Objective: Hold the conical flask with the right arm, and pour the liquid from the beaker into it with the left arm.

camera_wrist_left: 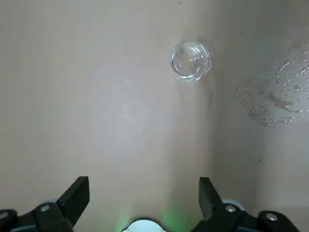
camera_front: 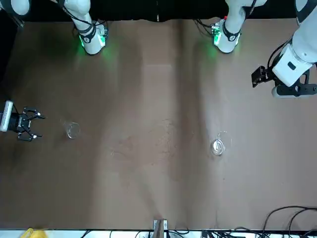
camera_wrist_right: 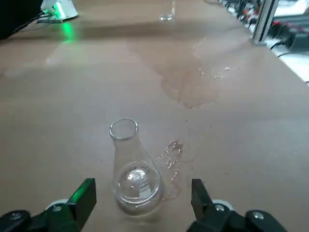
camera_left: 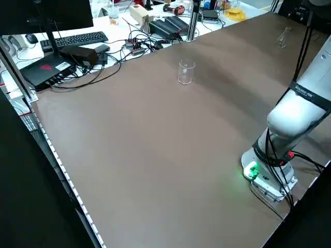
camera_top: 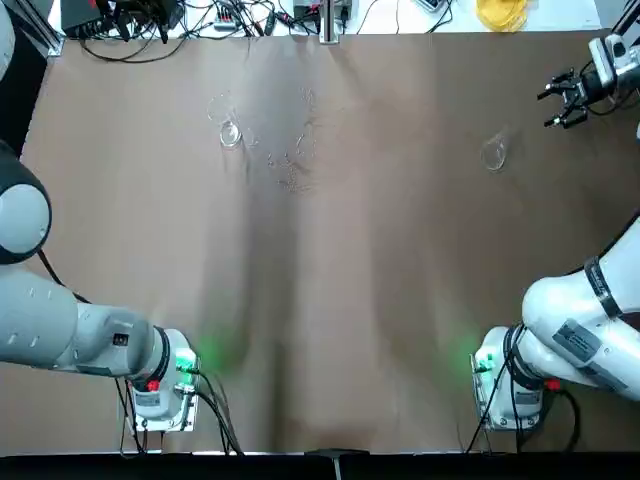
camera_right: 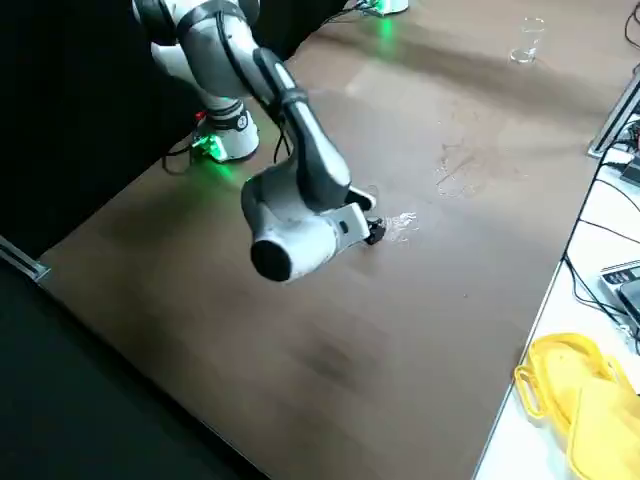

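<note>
The conical flask (camera_wrist_right: 133, 169) stands upright on the brown table (camera_top: 400, 300), at its far right (camera_top: 493, 152) (camera_front: 73, 130). My right gripper (camera_wrist_right: 142, 186) is open and low, aimed at the flask from a short distance away (camera_top: 548, 110) (camera_front: 38, 126). The beaker (camera_top: 230, 133) stands upright at the far left (camera_front: 218, 146) (camera_left: 185, 72). My left gripper (camera_wrist_left: 142, 186) hangs high over the table, open and empty, looking down at the beaker (camera_wrist_left: 189, 61) well ahead of it. The left arm's wrist (camera_front: 294, 67) shows at the table's left side.
A wet patch (camera_top: 290, 165) (camera_wrist_right: 188, 82) spreads between the two vessels, and drops (camera_wrist_right: 171, 154) lie beside the flask. Cables, a metal post (camera_top: 328, 20) and a yellow object (camera_top: 500, 12) line the far edge. Both arm bases (camera_top: 165, 385) (camera_top: 505, 375) stand at the near edge.
</note>
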Motion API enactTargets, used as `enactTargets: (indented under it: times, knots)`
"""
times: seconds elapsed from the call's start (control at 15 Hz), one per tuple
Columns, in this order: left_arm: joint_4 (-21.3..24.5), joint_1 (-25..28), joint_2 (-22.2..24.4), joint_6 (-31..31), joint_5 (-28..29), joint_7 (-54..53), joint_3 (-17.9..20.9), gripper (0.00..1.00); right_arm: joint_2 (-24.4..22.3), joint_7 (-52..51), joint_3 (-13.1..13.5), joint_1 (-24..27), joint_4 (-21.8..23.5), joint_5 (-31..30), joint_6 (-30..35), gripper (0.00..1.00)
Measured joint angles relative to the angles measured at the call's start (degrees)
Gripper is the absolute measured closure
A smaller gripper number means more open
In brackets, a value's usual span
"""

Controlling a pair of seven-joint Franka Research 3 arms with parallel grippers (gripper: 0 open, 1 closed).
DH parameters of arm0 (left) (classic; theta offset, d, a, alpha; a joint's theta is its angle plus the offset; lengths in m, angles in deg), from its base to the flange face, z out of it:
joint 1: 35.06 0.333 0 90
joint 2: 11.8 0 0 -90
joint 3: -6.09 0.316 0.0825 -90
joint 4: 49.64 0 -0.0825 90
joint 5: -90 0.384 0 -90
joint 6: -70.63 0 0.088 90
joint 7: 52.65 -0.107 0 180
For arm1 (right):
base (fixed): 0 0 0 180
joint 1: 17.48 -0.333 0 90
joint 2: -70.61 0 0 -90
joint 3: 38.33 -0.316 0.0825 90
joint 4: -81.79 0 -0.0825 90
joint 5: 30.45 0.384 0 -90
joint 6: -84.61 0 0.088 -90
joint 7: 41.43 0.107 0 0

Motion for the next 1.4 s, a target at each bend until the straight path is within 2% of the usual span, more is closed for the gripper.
enactTargets:
  times: [0.2, 0.27, 0.6, 0.93, 1.4]
  knots:
    - [0.00, 0.00, 0.00, 0.00, 0.00, 0.00, 0.01, 0.00, -1.60, 7.69, -0.16, -3.26, -2.38, -3.53, 0.57, 0.12]
    - [0.00, 0.00, 0.00, 0.00, 0.00, -0.02, 0.01, 0.00, -3.97, 14.46, -0.27, -6.34, -3.24, -6.96, 0.66, 0.12]
    - [-0.01, 0.00, 0.00, 0.00, 0.00, -0.04, 0.01, 0.00, -9.75, 28.64, -0.36, -13.41, -3.65, -13.08, 0.63, 0.12]
    - [-0.01, 0.00, 0.00, 0.00, 0.00, -0.06, 0.01, 0.00, -10.78, 36.90, -0.30, -15.92, -3.85, -15.94, 0.44, 0.12]
    - [-0.12, 1.06, 0.00, -0.01, 0.00, -0.45, 0.02, 0.00, -11.63, 57.59, -0.30, -22.17, -7.80, -21.52, 0.16, 0.11]
